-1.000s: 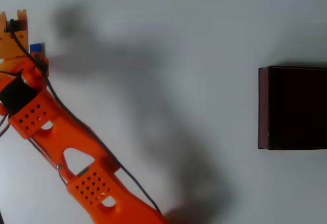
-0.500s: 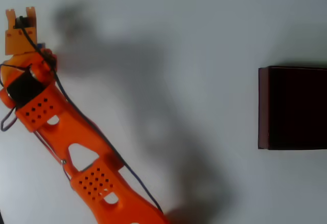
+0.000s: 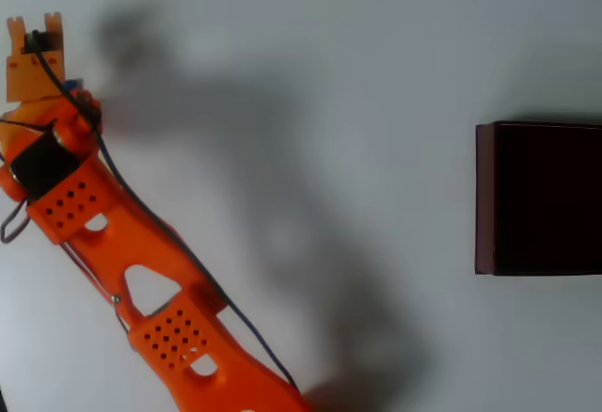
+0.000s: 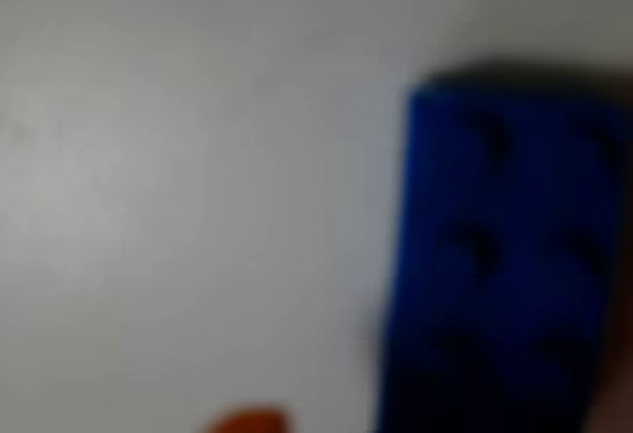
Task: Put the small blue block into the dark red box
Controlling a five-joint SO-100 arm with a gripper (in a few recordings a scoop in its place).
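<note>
A: Where is the gripper (image 3: 36, 40)?
B: In the overhead view it sits at the far left, near the top, a blocky orange plastic head with two short prongs at its upper edge. Its jaws are partly open; the head hides them from above, and the wrist view is blurred.

A: And the small blue block (image 4: 499, 265)?
B: The wrist view has it very close, on the right half of the picture: a saturated blue rectangle, longer than wide, with dark dimples in rows on its top face, lying on the pale table (image 4: 178, 176). An orange tip (image 4: 242, 421) pokes in at the bottom edge. From above, only a blue sliver (image 3: 73, 83) peeks out at the right side of the gripper head.

A: How does the arm (image 3: 141, 280) lie?
B: It runs diagonally from the bottom edge up to the left, flat orange printed links with perforated panels and cut-out windows. A black motor sits at the wrist, and a thin dark cable (image 3: 150, 224) trails along its right side.

A: The dark red box (image 3: 539, 198)?
B: Far right in the overhead view, well apart from the gripper. Square, thin maroon walls, near-black inside, cut off by the picture's edge. The arm's soft grey shadow spreads across the smooth matt table between them.
</note>
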